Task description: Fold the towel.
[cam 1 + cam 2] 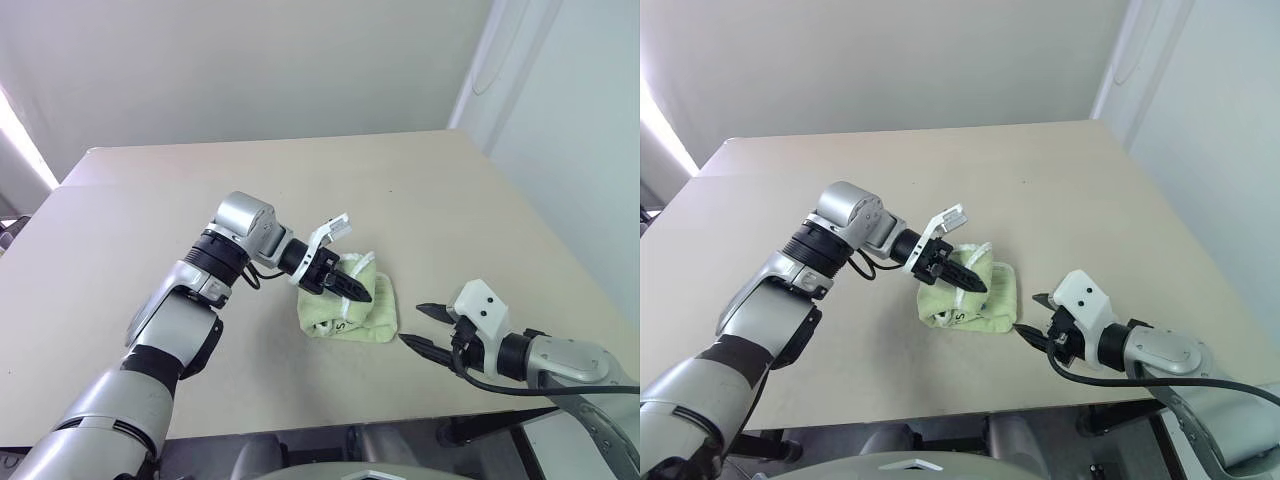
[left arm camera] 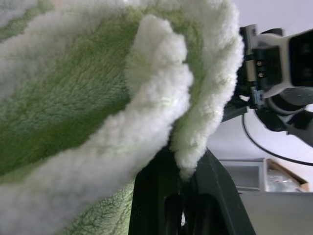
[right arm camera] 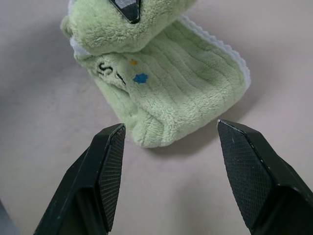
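The towel (image 1: 358,318) is a light green terry cloth with white stitched edges, lying bunched and partly folded near the table's front edge. Small dark marks and a blue dot show on it in the right wrist view. My left gripper (image 1: 352,286) is shut on an upper flap of the towel (image 2: 98,98), held just above the rest of the cloth; its black fingers (image 2: 215,196) pinch the edge. My right gripper (image 1: 411,325) stands open a short way to the right of the towel (image 3: 171,83), fingers (image 3: 110,161) spread and empty, pointing at its near end.
The beige table (image 1: 300,180) stretches far behind the towel. Its front edge (image 1: 330,425) runs just below both grippers, and its right edge lies beyond my right arm. A white wall stands behind.
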Available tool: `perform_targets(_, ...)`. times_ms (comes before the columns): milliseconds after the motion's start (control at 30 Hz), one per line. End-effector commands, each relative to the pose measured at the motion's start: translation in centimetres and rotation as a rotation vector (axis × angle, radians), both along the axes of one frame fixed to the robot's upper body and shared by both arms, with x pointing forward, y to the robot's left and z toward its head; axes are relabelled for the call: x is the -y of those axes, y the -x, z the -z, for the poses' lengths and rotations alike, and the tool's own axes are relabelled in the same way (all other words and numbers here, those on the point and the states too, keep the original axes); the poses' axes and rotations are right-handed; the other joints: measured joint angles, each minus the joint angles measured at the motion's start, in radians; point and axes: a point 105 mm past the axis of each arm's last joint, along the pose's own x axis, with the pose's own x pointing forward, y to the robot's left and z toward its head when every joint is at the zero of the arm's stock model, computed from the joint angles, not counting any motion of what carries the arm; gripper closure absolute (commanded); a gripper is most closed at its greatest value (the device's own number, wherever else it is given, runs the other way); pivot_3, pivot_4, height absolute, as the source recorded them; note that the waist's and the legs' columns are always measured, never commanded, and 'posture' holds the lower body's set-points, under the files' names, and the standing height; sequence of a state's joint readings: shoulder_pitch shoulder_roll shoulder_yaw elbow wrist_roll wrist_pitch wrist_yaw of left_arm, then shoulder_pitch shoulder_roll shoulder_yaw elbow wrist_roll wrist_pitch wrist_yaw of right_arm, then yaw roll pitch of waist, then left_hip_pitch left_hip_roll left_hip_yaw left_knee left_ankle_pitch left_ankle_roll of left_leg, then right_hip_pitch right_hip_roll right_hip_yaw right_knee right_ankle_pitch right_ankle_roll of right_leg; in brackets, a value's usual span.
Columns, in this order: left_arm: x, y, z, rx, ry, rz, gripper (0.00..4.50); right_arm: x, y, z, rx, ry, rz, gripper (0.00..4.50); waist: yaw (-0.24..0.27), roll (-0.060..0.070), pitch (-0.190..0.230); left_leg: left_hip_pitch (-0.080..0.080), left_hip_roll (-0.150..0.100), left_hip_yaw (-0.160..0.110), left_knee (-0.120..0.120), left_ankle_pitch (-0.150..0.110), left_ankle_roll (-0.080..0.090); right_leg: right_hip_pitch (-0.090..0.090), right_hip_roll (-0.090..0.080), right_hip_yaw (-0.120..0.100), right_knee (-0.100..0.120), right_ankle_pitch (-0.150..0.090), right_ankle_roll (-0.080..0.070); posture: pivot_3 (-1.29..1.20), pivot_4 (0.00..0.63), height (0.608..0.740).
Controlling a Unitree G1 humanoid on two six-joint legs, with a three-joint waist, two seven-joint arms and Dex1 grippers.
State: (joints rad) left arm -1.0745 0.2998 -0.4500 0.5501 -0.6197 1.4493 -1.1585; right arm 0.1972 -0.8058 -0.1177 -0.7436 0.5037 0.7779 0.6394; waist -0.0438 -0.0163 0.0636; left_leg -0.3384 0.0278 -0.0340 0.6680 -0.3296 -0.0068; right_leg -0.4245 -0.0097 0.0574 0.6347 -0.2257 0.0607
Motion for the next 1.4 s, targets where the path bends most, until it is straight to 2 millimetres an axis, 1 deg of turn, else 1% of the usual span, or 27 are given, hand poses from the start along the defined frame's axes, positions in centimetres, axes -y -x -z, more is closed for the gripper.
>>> perform_targets(33,0.2,-0.4,-1.3,0.056,0.025,0.0,3.99,-0.4,-0.1,-0.9,0.051,0.006,-0.034,1.34,0.001,0.0,0.0,0.0,0.0,0.0,0.0,0.0,0.0,0.0,0.0,0.0,0.0,0.0,0.0,0.0,0.0,0.712)
perform_targets(100,0.3,-0.7,-1.2,0.069,0.02,-0.021,3.49,-0.4,-0.2,-1.0,0.056,0.005,-0.034,1.34,0.001,0.0,0.0,0.0,0.0,0.0,0.0,0.0,0.0,0.0,0.0,0.0,0.0,0.0,0.0,0.0,0.0,0.712)
perform_targets(233,0.5,-1.0,-1.6,0.073,0.056,-0.04,2.02,-0.3,-0.3,-0.9,0.06,0.01,-0.032,1.34,0.001,0.0,0.0,0.0,0.0,0.0,0.0,0.0,0.0,0.0,0.0,0.0,0.0,0.0,0.0,0.0,0.0,0.712)
perform_targets(367,0.4,-0.4,-2.1,0.042,0.095,-0.018,0.63,-0.3,-0.3,-0.9,0.062,0.008,-0.033,1.34,0.0,0.0,0.0,0.0,0.0,0.0,0.0,0.0,0.0,0.0,0.0,0.0,0.0,0.0,0.0,0.0,0.0,0.712)
perform_targets(433,0.2,-0.3,-3.4,0.016,0.173,-0.006,0.03,-0.3,-0.5,-1.0,0.065,0.006,-0.032,1.34,0.0,0.0,0.0,0.0,0.0,0.0,0.0,0.0,0.0,0.0,0.0,0.0,0.0,0.0,0.0,0.0,0.0,0.712)
perform_targets(500,-0.3,-0.4,-4.7,0.019,0.242,-0.002,0.03,-0.3,-0.7,-1.2,0.071,0.0,-0.026,1.34,-0.001,0.0,0.0,0.0,0.0,0.0,0.0,0.0,0.0,0.0,0.0,0.0,0.0,0.0,0.0,0.0,0.0,0.712)
perform_targets(567,-1.0,-0.9,-5.5,0.066,0.278,-0.013,0.03,-0.1,-1.1,-1.5,0.076,-0.02,-0.012,1.34,-0.001,0.0,0.0,0.0,0.0,0.0,0.0,0.0,0.0,0.0,0.0,0.0,0.0,0.0,0.0,0.0,0.0,0.712)
perform_targets(667,-2.5,-3.0,-6.8,0.189,0.314,-0.091,0.03,0.1,-2.1,-2.7,0.087,-0.114,0.034,1.34,-0.001,0.0,0.0,0.0,0.0,0.0,0.0,0.0,0.0,0.0,0.0,0.0,0.001,0.0,0.0,0.0,0.0,0.712)
perform_targets(733,-3.8,-4.3,-7.6,0.329,0.317,-0.13,0.03,0.2,-2.9,-4.0,0.104,-0.191,0.062,1.34,0.0,0.0,0.0,0.0,0.0,0.0,0.0,0.001,-0.001,0.0,0.0,0.0,0.001,0.0,-0.001,0.0,0.0,0.712)
perform_targets(800,-6.1,-6.1,-8.3,0.56,0.307,-0.194,0.03,-0.1,-4.1,-5.7,0.13,-0.282,0.076,1.34,-0.001,0.0,0.0,0.0,0.0,0.0,0.0,0.001,-0.001,0.0,0.0,0.0,0.001,0.001,-0.001,0.0,0.0,0.712)
perform_targets(867,-8.2,-7.3,-8.6,0.837,0.302,-0.242,0.03,-0.8,-5.1,-6.4,0.136,-0.34,0.073,1.34,-0.004,0.002,-0.001,0.001,0.0,0.0,0.0,0.001,-0.002,0.0,0.0,0.001,0.001,0.001,-0.001,0.0,0.0,0.712)
perform_targets(933,-9.5,-7.2,-7.7,0.987,0.272,-0.207,0.03,-1.7,-5.8,-6.3,0.134,-0.346,0.065,1.34,0.002,0.004,-0.002,0.001,0.0,0.001,-0.002,0.002,-0.003,0.0,0.0,0.002,0.002,0.001,-0.001,0.0,0.0,0.712)
perform_targets(1000,-10.4,-6.4,-6.6,0.991,0.249,-0.138,0.03,-2.7,-6.3,-5.8,0.125,-0.336,0.043,1.34,0.003,0.004,-0.002,0.001,0.001,0.001,-0.002,0.002,-0.003,0.0,0.0,0.002,0.002,0.001,-0.001,0.0,0.0,0.712)
perform_targets(1067,-11.0,-5.7,-6.0,0.995,0.239,-0.105,0.03,-3.9,-6.7,-5.0,0.109,-0.321,0.012,1.34,0.006,0.003,-0.002,0.001,0.001,0.001,-0.001,0.002,-0.003,-0.001,0.0,0.001,0.002,0.001,-0.001,0.0,0.0,0.712)
perform_targets(1200,-10.3,-4.0,-4.1,1.022,0.219,-0.016,0.03,-5.8,-6.9,-3.3,0.073,-0.305,-0.043,1.34,0.011,0.003,-0.002,-0.001,0.0,0.001,0.002,0.002,-0.003,-0.003,-0.001,0.003,-0.001,0.002,0.001,0.0,0.0,0.712)
perform_targets(1267,-9.8,-3.7,-3.1,1.03,0.209,-0.004,0.03,-6.3,-6.9,-2.8,0.054,-0.306,-0.061,1.34,0.012,0.003,-0.002,-0.001,-0.001,0.002,0.002,0.002,-0.003,-0.002,-0.001,0.004,-0.002,0.003,0.002,0.0,0.0,0.712)
perform_targets(1333,-9.3,-3.5,-2.5,0.999,0.217,-0.019,0.03,-6.6,-6.9,-2.1,0.034,-0.301,-0.07,1.34,0.012,0.003,-0.002,0.0,-0.001,0.001,0.002,0.002,-0.003,-0.002,-0.001,0.004,-0.002,0.004,0.003,0.0,0.0,0.712)
perform_targets(1400,-8.9,-2.9,-1.7,1.009,0.201,0.028,0.03,-6.8,-6.8,-1.5,0.019,-0.296,-0.074,1.34,0.008,0.003,-0.002,0.0,-0.001,0.001,0.002,0.002,-0.003,-0.002,0.0,0.004,-0.001,0.005,0.005,0.0,0.0,0.712)
